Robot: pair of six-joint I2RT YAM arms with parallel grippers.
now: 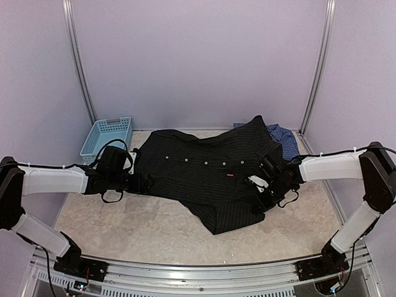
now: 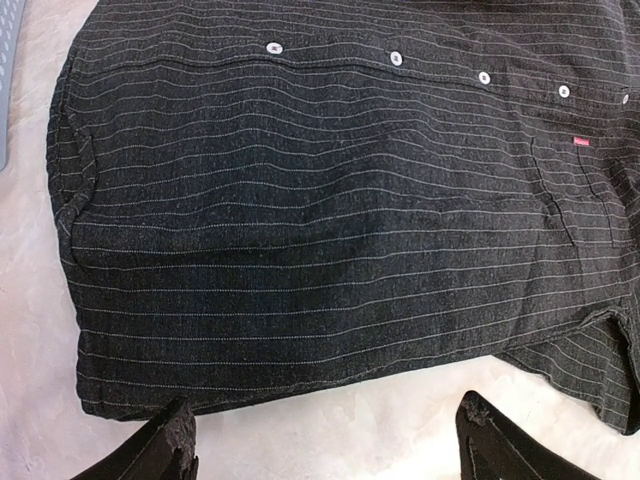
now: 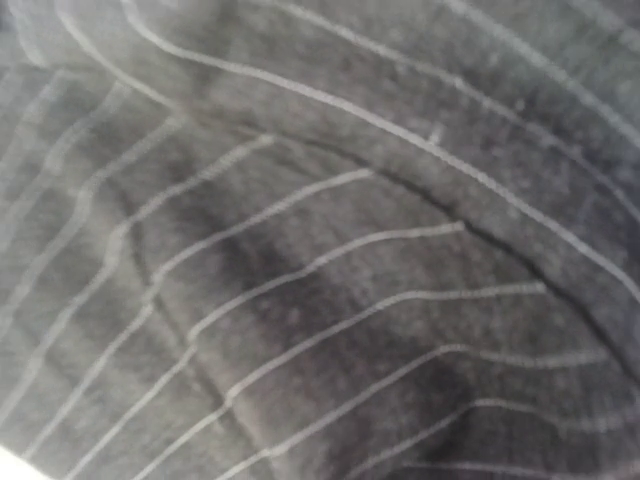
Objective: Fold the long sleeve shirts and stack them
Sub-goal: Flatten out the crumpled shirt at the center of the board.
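Observation:
A black pinstriped long sleeve shirt (image 1: 204, 167) lies spread across the middle of the table, its row of buttons and small red tag (image 2: 579, 142) facing up. Behind its right end, a blue check shirt (image 1: 282, 137) peeks out, mostly covered. My left gripper (image 1: 145, 181) is open at the shirt's left hem; its fingertips (image 2: 178, 438) stand wide apart over bare table just short of the hem (image 2: 300, 400). My right gripper (image 1: 265, 187) is pressed into the black shirt's right side. Pinstriped cloth (image 3: 320, 300) fills the right wrist view and hides the fingers.
A light blue plastic basket (image 1: 106, 137) stands at the back left of the table, near the left arm. Pale walls and metal corner posts (image 1: 79, 62) enclose the back and sides. The marbled tabletop (image 1: 124, 229) shows in front of the shirt.

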